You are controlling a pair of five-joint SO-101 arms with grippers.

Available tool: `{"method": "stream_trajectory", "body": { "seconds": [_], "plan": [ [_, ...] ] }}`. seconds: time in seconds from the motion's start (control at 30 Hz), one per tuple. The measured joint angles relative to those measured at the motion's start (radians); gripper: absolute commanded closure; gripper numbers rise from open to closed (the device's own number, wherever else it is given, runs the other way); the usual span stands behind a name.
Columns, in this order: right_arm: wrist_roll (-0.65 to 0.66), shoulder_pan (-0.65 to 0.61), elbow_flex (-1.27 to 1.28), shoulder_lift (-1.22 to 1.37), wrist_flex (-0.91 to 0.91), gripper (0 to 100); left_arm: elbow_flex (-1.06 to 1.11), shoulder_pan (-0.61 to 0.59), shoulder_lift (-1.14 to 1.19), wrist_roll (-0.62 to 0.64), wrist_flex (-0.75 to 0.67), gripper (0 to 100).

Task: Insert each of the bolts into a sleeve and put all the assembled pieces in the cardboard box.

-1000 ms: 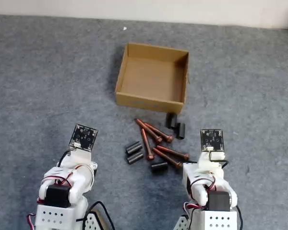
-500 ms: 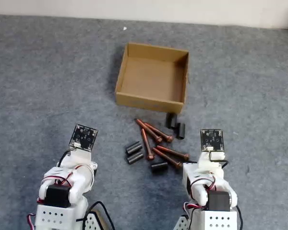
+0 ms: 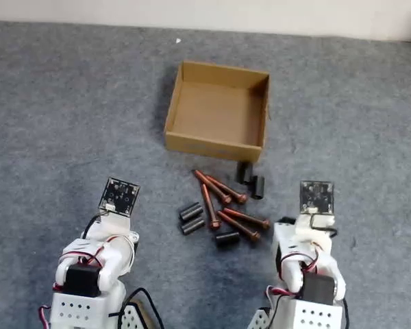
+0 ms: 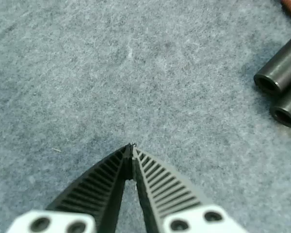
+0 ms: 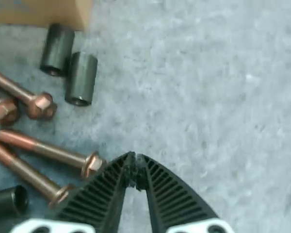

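**Five bolts, five sleeves lie loose before the cardboard box**

Five copper-coloured bolts (image 3: 245, 218), smooth-shanked with flanged hexagonal heads, lie fanned in a loose heap on a grey, felt-like carpet (image 3: 68, 103). They lie just in front of the square, open-topped cardboard box (image 3: 213, 145). Five short black sleeves (image 3: 190, 211), matte cylindrical tubes with open bores, lie around the heap. Two are side by side near the box's front corner on the right arm's side, and two are side by side on the left arm's side. One lies alone at the heap's near edge. Every bolt is bare, outside the sleeves, and all ten pieces rest on the carpet outside the box. The left gripper (image 4: 132, 147) has its ribbed black fingers closed tip to tip on nothing, and it hangs over bare carpet near the nearer pair of sleeves. The right gripper (image 5: 135, 156) is likewise closed and holds nothing, its tips over the carpet just beside a bolt's head.
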Motion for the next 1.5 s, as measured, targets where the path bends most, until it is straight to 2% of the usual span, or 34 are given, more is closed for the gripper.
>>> {"method": "stream_trajectory", "body": {
  "seconds": [0.2,0.43,0.73,0.97,1.37,1.5],
  "plan": [
    [0.023,-0.163,-0.213,0.026,0.08,94.3,0.0,0.0,0.0,0.0,0.0,99],
    [-0.061,-0.204,-0.4,0.405,0.064,83.2,0.0,0.0,0.0,0.0,0.0,99],
    [-0.123,-0.213,-0.663,1.042,-0.095,83.2,0.0,0.0,0.0,0.0,0.0,99],
    [-0.13,-0.276,-0.766,1.399,-0.21,83.2,0.0,0.0,0.0,0.0,0.0,99],
    [-0.13,-0.281,-0.965,1.763,-0.267,83.7,0.0,0.0,0.0,0.0,0.0,99],
    [-0.13,-0.279,-1.017,1.849,-0.27,92.2,0.0,0.0,0.0,0.0,0.0,99]
  ]
}}
